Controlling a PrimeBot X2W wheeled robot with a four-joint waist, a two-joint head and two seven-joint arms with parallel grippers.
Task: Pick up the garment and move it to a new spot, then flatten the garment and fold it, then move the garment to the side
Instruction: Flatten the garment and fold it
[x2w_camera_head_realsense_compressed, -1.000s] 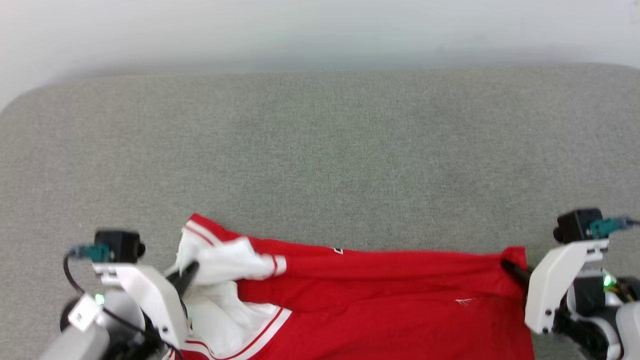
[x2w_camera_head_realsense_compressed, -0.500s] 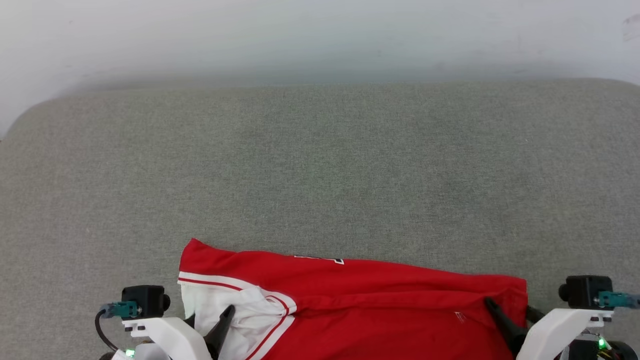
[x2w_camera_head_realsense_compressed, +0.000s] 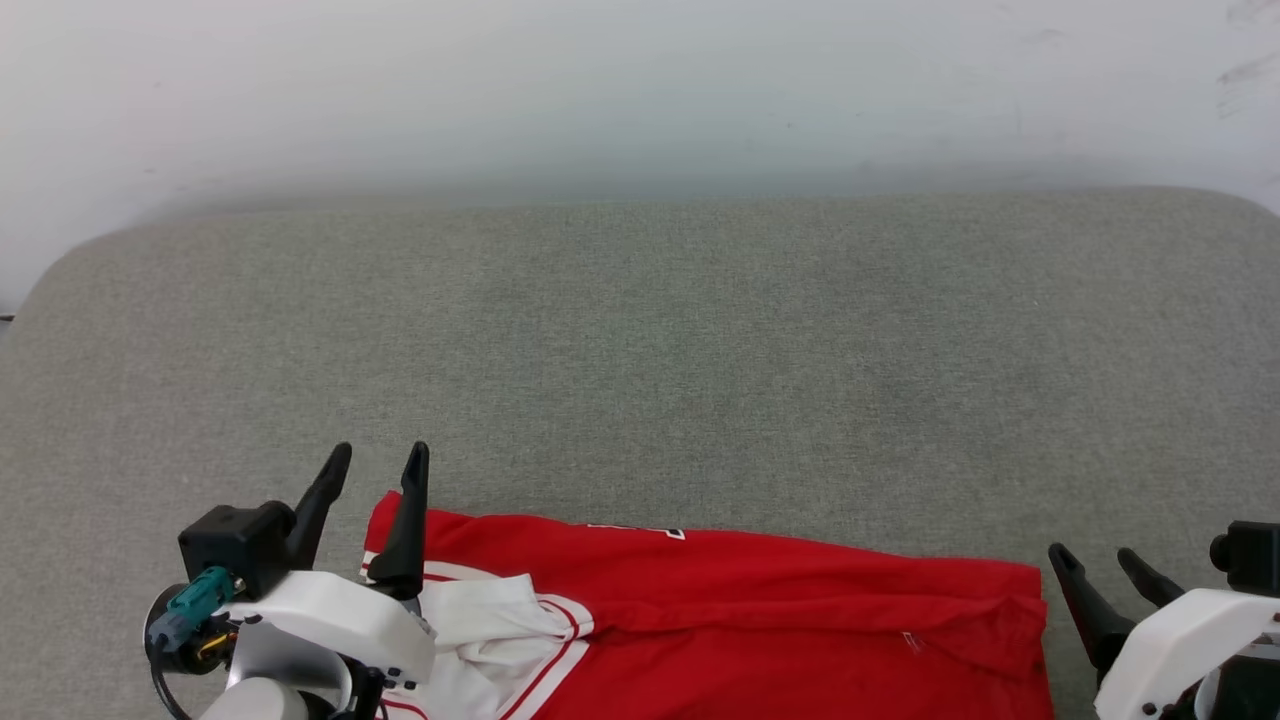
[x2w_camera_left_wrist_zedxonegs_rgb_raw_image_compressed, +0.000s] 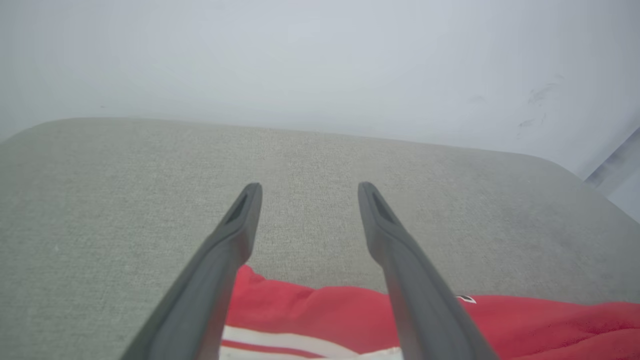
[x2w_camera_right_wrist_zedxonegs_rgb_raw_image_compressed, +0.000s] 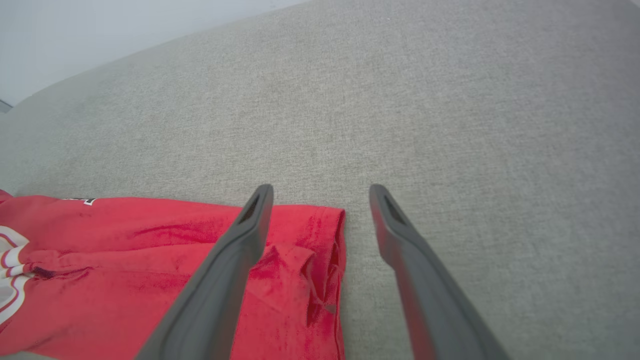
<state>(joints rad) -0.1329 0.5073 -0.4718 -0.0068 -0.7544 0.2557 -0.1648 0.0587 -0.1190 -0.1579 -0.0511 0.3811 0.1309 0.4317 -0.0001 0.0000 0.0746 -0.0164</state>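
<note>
The garment (x2w_camera_head_realsense_compressed: 760, 610), a bright red jersey with a white sleeve and striped trim, lies folded lengthwise along the near edge of the grey surface; it also shows in the left wrist view (x2w_camera_left_wrist_zedxonegs_rgb_raw_image_compressed: 320, 315) and right wrist view (x2w_camera_right_wrist_zedxonegs_rgb_raw_image_compressed: 150, 265). My left gripper (x2w_camera_head_realsense_compressed: 380, 465) hovers open above the garment's left end, nothing between its fingers (x2w_camera_left_wrist_zedxonegs_rgb_raw_image_compressed: 235, 235). My right gripper (x2w_camera_head_realsense_compressed: 1095, 558) stands open just beyond the garment's right hem, its fingers (x2w_camera_right_wrist_zedxonegs_rgb_raw_image_compressed: 250, 225) empty.
A grey fabric-covered table (x2w_camera_head_realsense_compressed: 640, 350) spreads wide beyond the garment, with rounded far corners. A pale wall (x2w_camera_head_realsense_compressed: 640, 90) rises right behind its far edge.
Both grippers opened and let go of the garment, then lifted off it. The garment now lies slack on the surface. The head camera tilted, so the scene shifted down.
</note>
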